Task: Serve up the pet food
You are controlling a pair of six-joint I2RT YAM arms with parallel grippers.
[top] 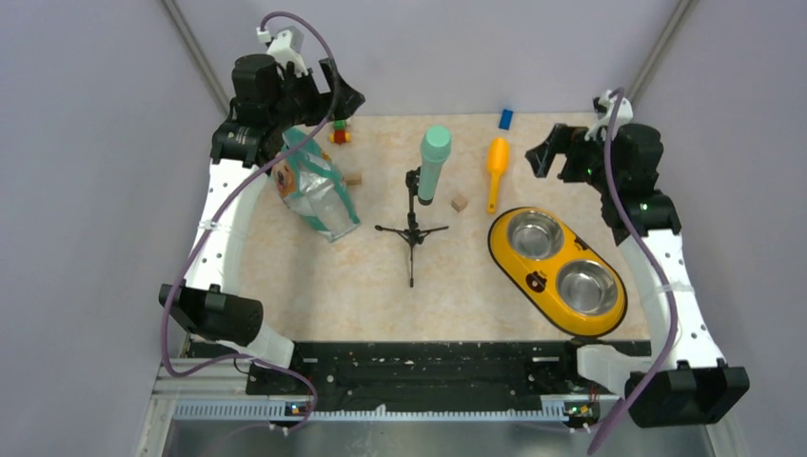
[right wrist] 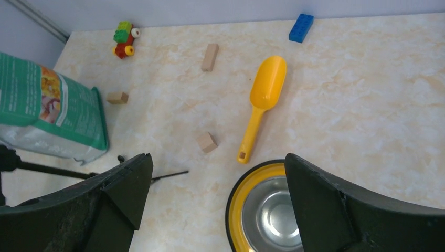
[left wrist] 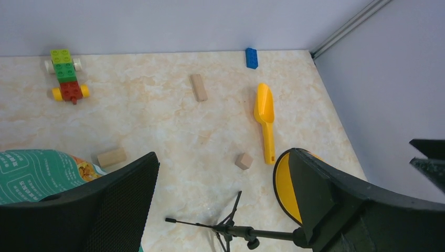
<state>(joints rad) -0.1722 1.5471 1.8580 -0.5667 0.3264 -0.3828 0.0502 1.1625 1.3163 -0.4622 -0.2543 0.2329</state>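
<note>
- The left pincer (top: 344, 98) hangs high over the far left corner of the table (top: 381, 286). Its two black fingers (left wrist: 123, 194) stand wide apart, and there is nothing between them.
- The right pincer (top: 544, 152) hangs over the far right side. Its fingers (right wrist: 325, 194) are spread just as wide, and it holds nothing too.
- Right under the left pincer stands the bag of pet food (top: 314, 190). It is green and white with a dog's face on it, and it leans a little. The bag does not touch the pincer. The food is inside, so I cannot see it.
- A yellow scoop (top: 497, 162) lies flat on the table near the right pincer. Its handle points at the yellow dish (top: 519, 267).
- The yellow dish sits on the right side. It has two shiny metal bowls (top: 535, 233) in it, and I see no food in them.
- In the middle stands a little black tripod (top: 411, 233) with a pale green tube (top: 435, 162) on top.
- One small wooden cube (top: 461, 203) lies between the tripod and the scoop. Another wooden block (top: 354, 178) lies just beside the bag.
- At the back edge sit a blue brick (top: 505, 118) and a small toy car (left wrist: 65, 79) made of green and red bricks.
</note>
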